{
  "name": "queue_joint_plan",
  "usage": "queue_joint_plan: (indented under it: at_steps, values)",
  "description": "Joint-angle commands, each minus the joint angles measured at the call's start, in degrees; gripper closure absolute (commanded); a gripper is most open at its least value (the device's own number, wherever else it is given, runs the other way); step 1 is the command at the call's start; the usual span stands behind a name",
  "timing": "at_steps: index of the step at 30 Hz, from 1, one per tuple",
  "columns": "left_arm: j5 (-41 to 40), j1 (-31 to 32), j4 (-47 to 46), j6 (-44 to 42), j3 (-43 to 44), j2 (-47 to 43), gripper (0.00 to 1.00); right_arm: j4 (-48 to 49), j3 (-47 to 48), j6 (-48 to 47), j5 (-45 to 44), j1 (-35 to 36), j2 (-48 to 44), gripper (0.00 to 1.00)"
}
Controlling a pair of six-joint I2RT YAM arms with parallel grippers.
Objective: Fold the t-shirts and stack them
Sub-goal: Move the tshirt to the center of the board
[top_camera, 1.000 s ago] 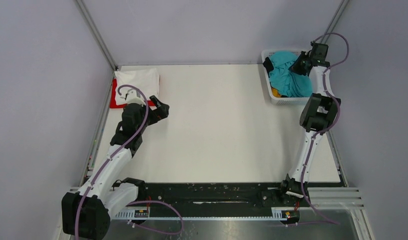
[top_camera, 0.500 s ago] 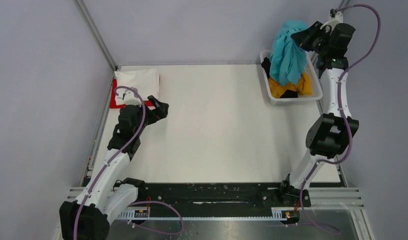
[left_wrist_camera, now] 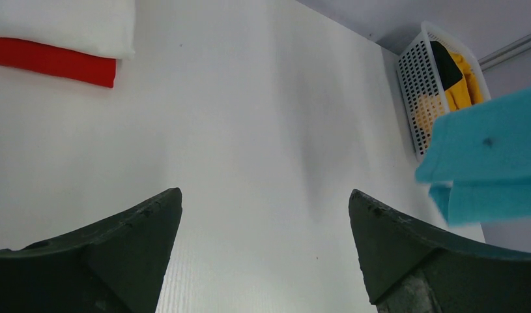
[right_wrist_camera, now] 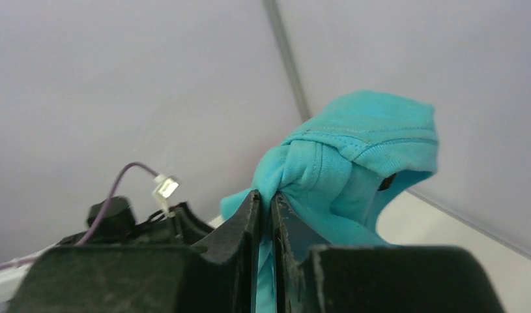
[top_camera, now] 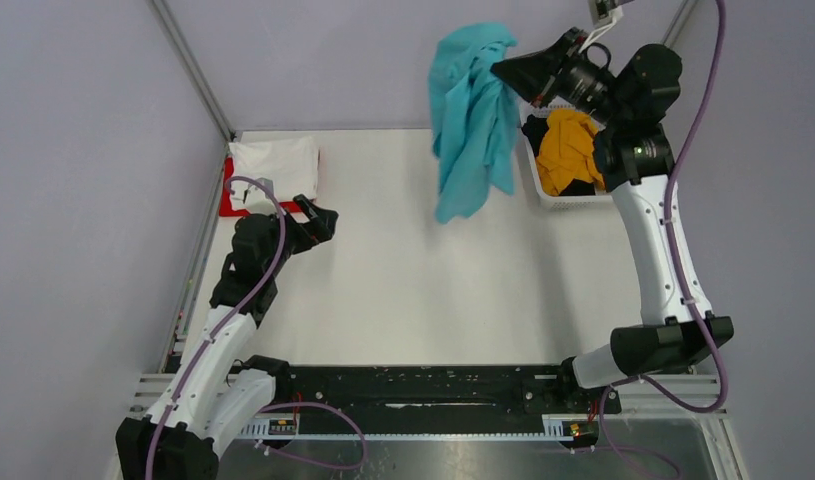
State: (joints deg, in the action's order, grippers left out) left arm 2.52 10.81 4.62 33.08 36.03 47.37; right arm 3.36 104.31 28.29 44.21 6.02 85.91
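Observation:
My right gripper (top_camera: 505, 70) is shut on a teal t-shirt (top_camera: 472, 120) and holds it high above the table's back middle; the shirt hangs down crumpled. In the right wrist view the gripper (right_wrist_camera: 266, 201) pinches the teal cloth (right_wrist_camera: 354, 163). A white basket (top_camera: 543, 185) at the back right holds a yellow shirt (top_camera: 568, 150) and a dark one. A folded white shirt (top_camera: 275, 160) lies on a red one (top_camera: 231, 200) at the back left. My left gripper (top_camera: 321, 217) is open and empty just right of that stack, well above the table (left_wrist_camera: 262, 193).
The grey walls and metal corner posts (top_camera: 193, 70) close in the table at the back and sides. The basket (left_wrist_camera: 416, 85) and the hanging teal shirt (left_wrist_camera: 490, 156) also show in the left wrist view, with the red shirt's edge (left_wrist_camera: 54, 60).
My right arm has lifted the teal shirt out of the basket and swung it up and left over the table. The yellow shirt is now uncovered. The left arm has barely moved.

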Motion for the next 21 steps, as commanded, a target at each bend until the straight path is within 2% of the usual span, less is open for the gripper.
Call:
queue_joint_plan:
  at_steps: [1, 4, 8, 10, 14, 15, 16, 17, 18, 20, 21]
  values:
    - [1.1, 0.0, 1.0, 1.3, 2.8, -2.2, 0.01, 3.4, -5.1, 1.1, 0.8, 6.4, -4.9, 1.0]
    - [0.6, 0.1, 1.9, 2.1, 2.6, -3.2, 0.01, 6.3, -12.7, 3.1, -0.8, 9.7, -7.1, 1.0]
    - [-0.3, 0.1, 2.8, 2.7, 2.4, -3.4, 0.01, 13.8, -30.3, 8.1, -5.9, 9.9, -9.4, 1.0]
    - [-1.0, 0.1, 3.5, 2.8, 2.6, -2.7, 0.01, 12.3, -38.8, 5.8, -11.4, 9.6, -9.8, 0.98]
    - [-0.8, 0.1, 3.2, 3.3, 2.0, 1.1, 0.01, 5.2, -49.7, 2.2, -25.0, 7.4, -7.3, 0.88]
    - [-0.2, 0.0, 2.9, 3.4, 1.8, 2.7, 0.01, 4.6, -51.9, 2.3, -26.9, 6.4, -6.4, 0.82]
    - [0.5, 0.1, 2.6, 3.4, 1.8, 4.4, 0.01, 4.6, -53.7, 2.3, -27.5, 5.1, -5.4, 0.7]
    - [1.4, 0.1, 2.4, 3.5, 1.8, 6.4, 0.01, 4.5, -55.0, 2.3, -27.9, 4.0, -4.6, 0.47]
    - [2.2, 0.1, 2.1, 3.6, 1.9, 8.1, 0.01, 4.4, -55.8, 1.5, -28.5, 3.5, -4.1, 0.3]
    - [4.4, 0.1, 0.1, 4.0, 1.6, 11.6, 0.01, 3.8, -56.2, -0.9, -30.4, 3.3, -3.8, 0.09]
    - [5.2, 0.1, -0.8, 4.2, 1.6, 13.2, 0.01, 3.6, -56.2, -1.8, -30.8, 3.3, -4.0, 0.02]
